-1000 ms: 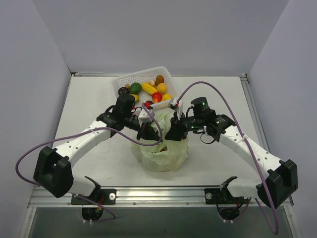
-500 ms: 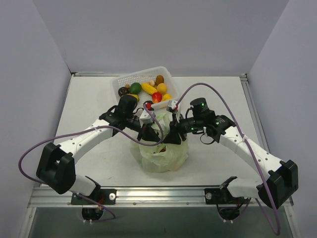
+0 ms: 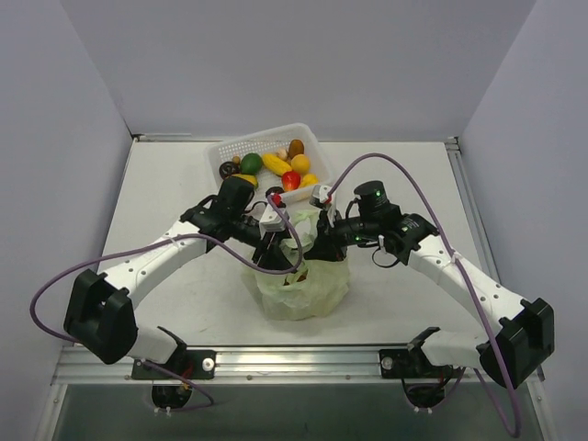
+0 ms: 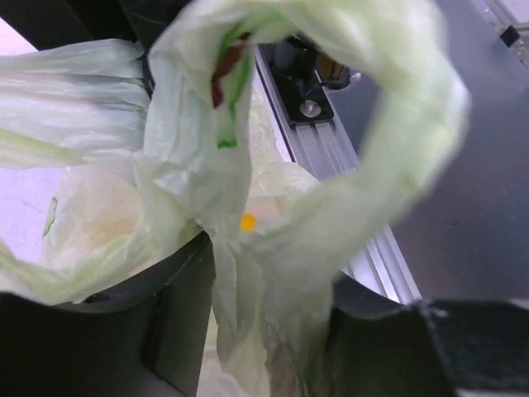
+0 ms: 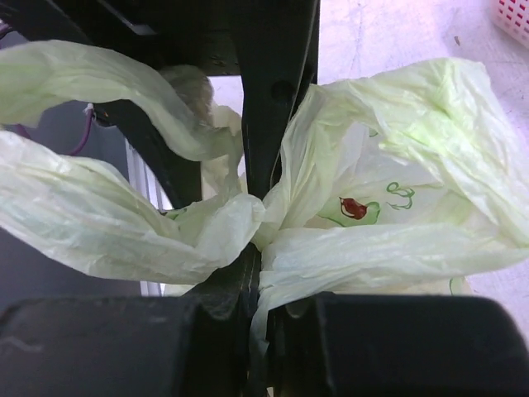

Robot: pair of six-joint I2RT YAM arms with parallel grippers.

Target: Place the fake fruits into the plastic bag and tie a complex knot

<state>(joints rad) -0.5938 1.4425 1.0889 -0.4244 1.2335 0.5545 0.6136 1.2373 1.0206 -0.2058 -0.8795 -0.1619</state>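
Top view, change: over the last second the left gripper [image 3: 273,250] and the right gripper [image 3: 323,243] have stayed about the same distance apart above the thin, crinkly, translucent pale-green plastic bag [image 3: 308,289]. The bag's body has hardly shifted on the white table [image 3: 165,184].
Top view, meaning: this looks like the handles being gathered for the knot, so tying seems under way and not finished.
Top view, fruits: many small glossy toy fruits [image 3: 276,166] in yellow, orange, green and red lie in the white perforated plastic basket [image 3: 223,150] behind the bag. Something orange-brown shows through the film inside the bag. I judge the filling incomplete.
Left wrist, jaws: the dark fingers [image 4: 169,331] stand at the bottom of the view with a thick bunch of film filling the gap between them, but they are opening, not clamped on the bag.
Left wrist, bag: a twisted handle loop [image 4: 413,141] arcs up from the jaws into a ring, with a brown-and-green avocado print [image 4: 227,78] at its top left.
Right wrist, jaws: they are closed to a narrow slit and pinch a neck of film.
Right wrist, bag: the plastic fans out to both sides just above the pinch, and another print sits on the right lobe. A dark finger of the other arm rises directly behind, close to the pinch.
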